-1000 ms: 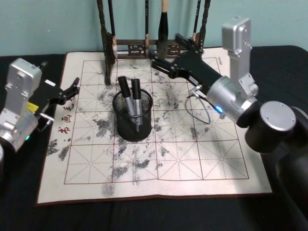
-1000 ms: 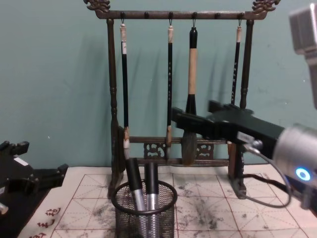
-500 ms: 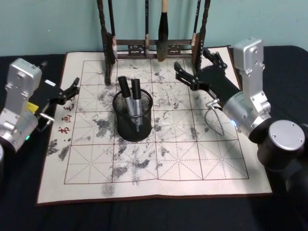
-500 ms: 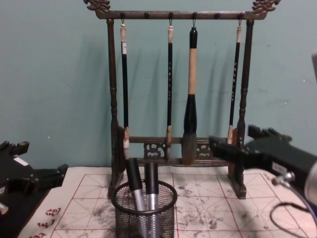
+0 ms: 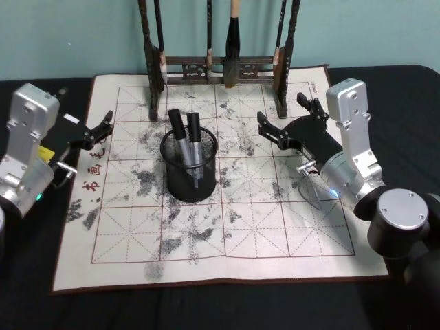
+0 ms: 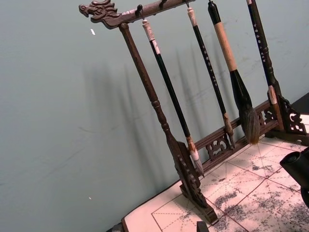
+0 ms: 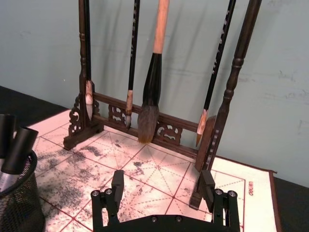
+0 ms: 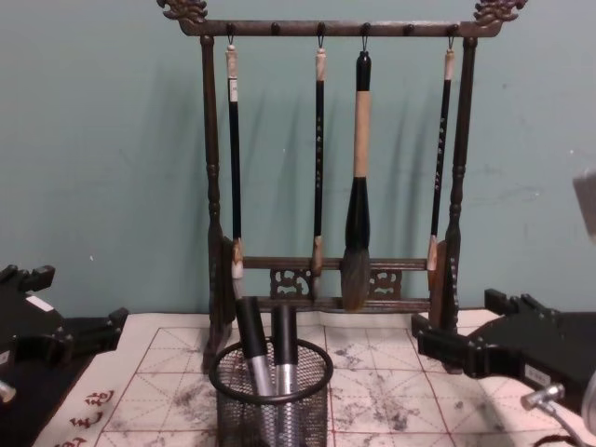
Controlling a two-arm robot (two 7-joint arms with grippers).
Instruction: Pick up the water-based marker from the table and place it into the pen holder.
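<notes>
On the mat (image 5: 227, 227), right of holder (image 5: 190, 167) | right claw (image 5: 287, 118) spread, empty, drawn back from above the mat since a second ago | two markers (image 5: 185, 137) stood in holder | placement judged done, arm retreating | left claw (image 5: 103, 126) parked at left edge, slightly spread.

A plain, matte teal wall (image 8: 102, 168) closes the room behind. Before it stands a tall brown wooden brush rack (image 8: 326, 279) with carved ends, four hanging brushes throwing soft shadows on the paint.
</notes>
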